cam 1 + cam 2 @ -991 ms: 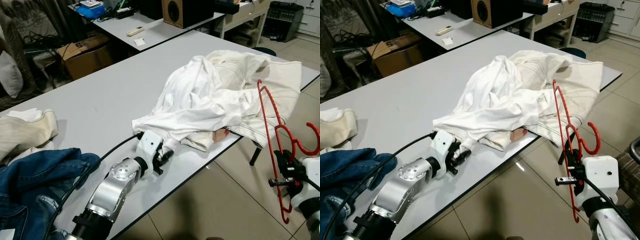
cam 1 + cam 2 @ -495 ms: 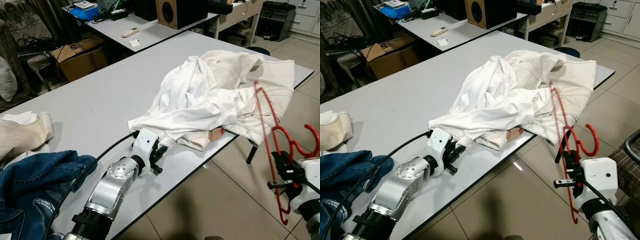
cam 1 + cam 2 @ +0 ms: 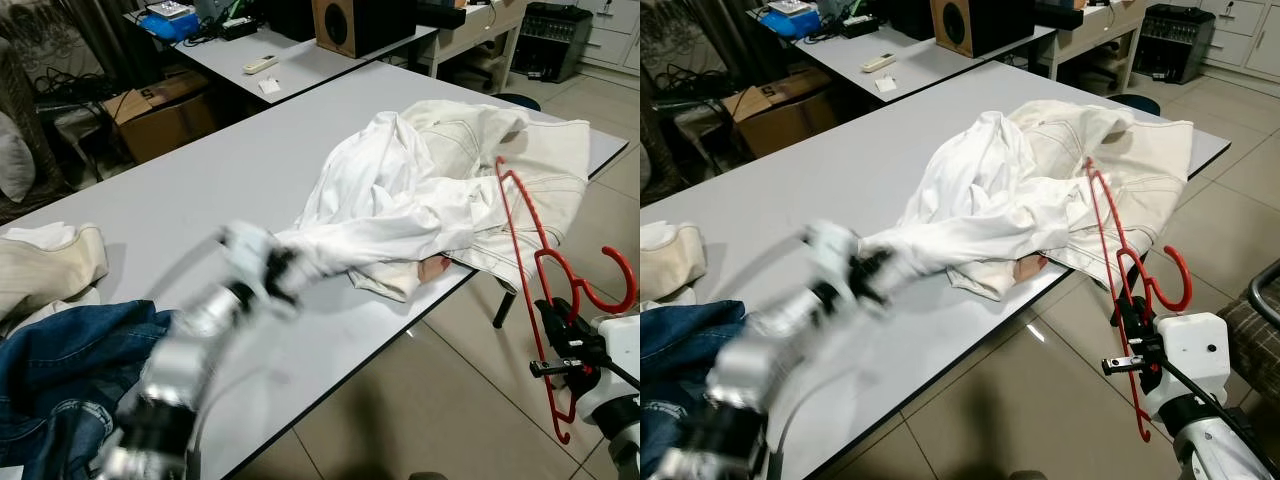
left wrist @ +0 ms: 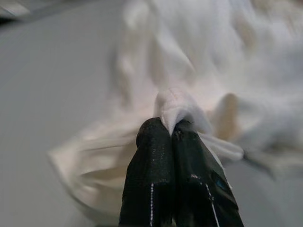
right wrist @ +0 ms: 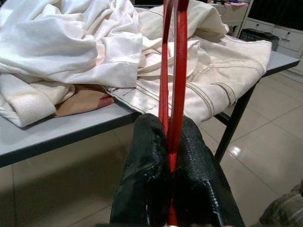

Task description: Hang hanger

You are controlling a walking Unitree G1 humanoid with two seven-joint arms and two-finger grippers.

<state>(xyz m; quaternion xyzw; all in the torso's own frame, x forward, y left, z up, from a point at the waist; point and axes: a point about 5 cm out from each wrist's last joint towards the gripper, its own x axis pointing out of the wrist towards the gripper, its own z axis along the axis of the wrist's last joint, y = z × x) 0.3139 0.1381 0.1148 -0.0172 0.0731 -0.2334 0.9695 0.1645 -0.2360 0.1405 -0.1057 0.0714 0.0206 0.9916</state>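
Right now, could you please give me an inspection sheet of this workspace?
Surface: grey table, bare in the middle.
Job's things: red hanger held beside the table's edge; white shirt heaped on the table over a cream garment.
Clutter: blue jeans and a cream cloth at the robot's left.
Grippers: left gripper shut on a fold of the white shirt, arm blurred; right gripper shut on the red hanger.
Cables: black cable along the left arm, blurred.
Surroundings: second table with speaker, cardboard box, tiled floor.
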